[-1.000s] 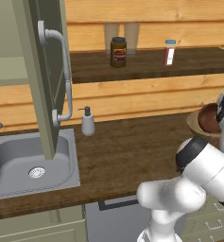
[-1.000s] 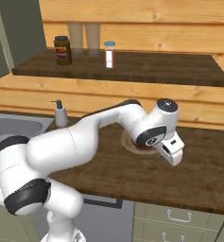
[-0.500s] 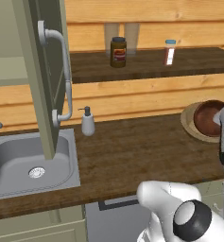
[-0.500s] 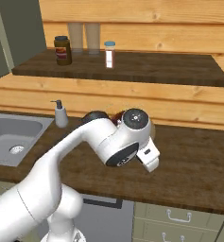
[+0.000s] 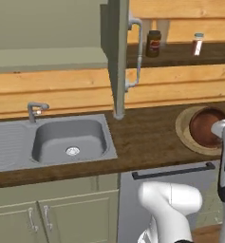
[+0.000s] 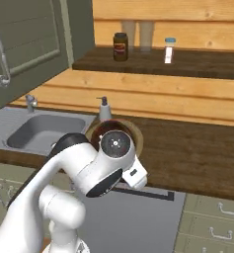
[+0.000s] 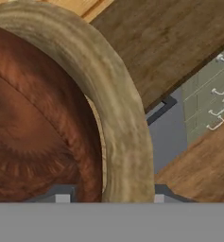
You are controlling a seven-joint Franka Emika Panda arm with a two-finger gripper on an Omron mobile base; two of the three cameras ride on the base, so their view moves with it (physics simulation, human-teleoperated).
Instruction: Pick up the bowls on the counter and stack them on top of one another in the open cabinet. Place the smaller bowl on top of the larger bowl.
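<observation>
From the left base view we see the smaller bowl [image 5: 208, 126] sitting inside the larger bowl [image 5: 184, 132] above the surface [image 5: 147, 137]. In the right base view, both are held up in the air. In the hand view, our pincer [image 7: 108, 196] straddles the tan rim, holding the larger bowl.

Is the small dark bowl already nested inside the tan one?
Yes. The small dark bowl sits inside the tan bowl, its rim ringing it, held above the counter.
</observation>
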